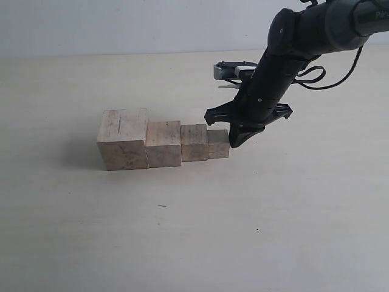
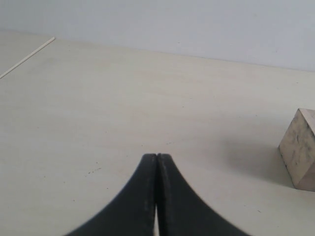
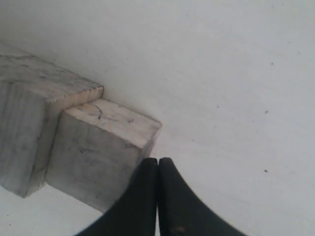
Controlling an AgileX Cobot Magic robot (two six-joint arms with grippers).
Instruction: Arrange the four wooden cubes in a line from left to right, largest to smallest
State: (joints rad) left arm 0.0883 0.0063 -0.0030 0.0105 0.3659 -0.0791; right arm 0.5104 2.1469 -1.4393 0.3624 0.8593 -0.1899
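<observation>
My right fingers (image 3: 149,172) are pressed together, holding nothing, with their tips at the outer side of the smallest cube (image 3: 98,157); I cannot tell if they touch it. That cube is the right end of a touching row (image 1: 194,142) on the worktop (image 1: 182,231), stepping up leftward to the largest cube (image 1: 123,139). My left fingers (image 2: 147,169) are closed too, empty, well above the worktop.

4 matt whitewashed wooden cubes (image 1: 164,144) on smooth matt table (image 1: 182,243)
</observation>
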